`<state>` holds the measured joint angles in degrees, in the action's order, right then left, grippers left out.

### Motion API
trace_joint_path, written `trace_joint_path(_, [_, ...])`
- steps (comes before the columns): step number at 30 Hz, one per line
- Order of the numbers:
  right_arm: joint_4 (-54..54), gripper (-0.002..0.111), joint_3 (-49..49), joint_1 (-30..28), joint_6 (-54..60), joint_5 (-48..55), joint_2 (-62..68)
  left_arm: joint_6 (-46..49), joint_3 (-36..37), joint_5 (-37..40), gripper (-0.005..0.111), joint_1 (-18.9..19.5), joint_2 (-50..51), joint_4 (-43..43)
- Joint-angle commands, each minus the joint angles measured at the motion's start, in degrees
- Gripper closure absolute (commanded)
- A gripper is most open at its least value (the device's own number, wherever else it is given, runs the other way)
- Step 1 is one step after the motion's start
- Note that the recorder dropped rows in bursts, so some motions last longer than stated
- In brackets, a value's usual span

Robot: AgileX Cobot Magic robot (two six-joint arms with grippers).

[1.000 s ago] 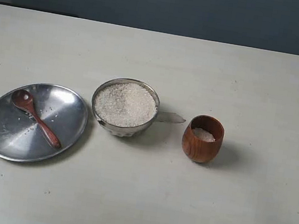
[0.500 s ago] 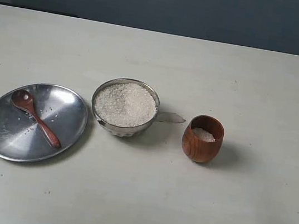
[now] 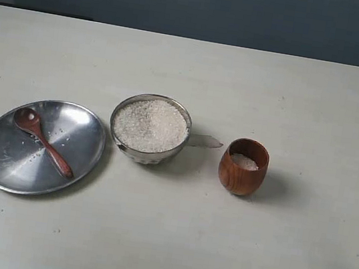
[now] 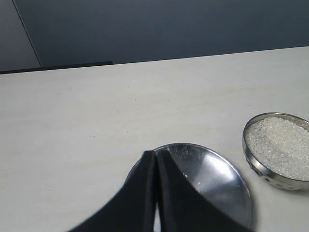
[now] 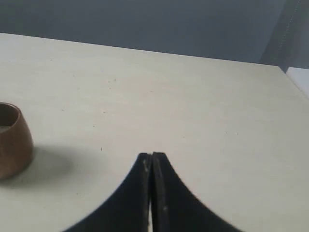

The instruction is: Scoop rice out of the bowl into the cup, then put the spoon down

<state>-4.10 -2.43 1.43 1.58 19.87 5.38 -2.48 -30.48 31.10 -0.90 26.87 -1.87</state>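
The wooden spoon (image 3: 42, 141) lies on the steel plate (image 3: 82, 130) at the left, scoop toward the back with a grain or two in it. The steel bowl (image 3: 146, 156) in the middle is heaped with rice (image 3: 150, 125). To its right stands the wooden cup (image 3: 242, 174) with some rice (image 3: 244, 162) inside. Neither arm shows in the exterior view. My left gripper (image 4: 155, 153) is shut and empty above the plate (image 4: 217, 174), with the bowl (image 4: 256, 166) off to one side. My right gripper (image 5: 151, 155) is shut and empty over bare table, apart from the cup (image 5: 14, 145).
A small clear scrap (image 3: 204, 140) lies on the table between bowl and cup. The pale table (image 3: 293, 97) ends at a dark wall at the back. A few loose grains (image 4: 186, 176) sit on the plate.
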Motion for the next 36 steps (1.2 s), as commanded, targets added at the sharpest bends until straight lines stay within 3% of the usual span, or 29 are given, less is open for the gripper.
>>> trace_joint_path(1, [-1.0, 0.109, 0.3, -0.3, -0.2, 0.1, -0.2, 0.1, -0.3, -0.3, 0.106, -0.4, 0.2, -0.4])
trace_joint_path(36, [-1.2, 0.109, 0.3, -4.7, -0.2, 3.1, -5.4, 0.0, -0.3, -0.4, 0.106, -0.4, 0.2, -0.4])
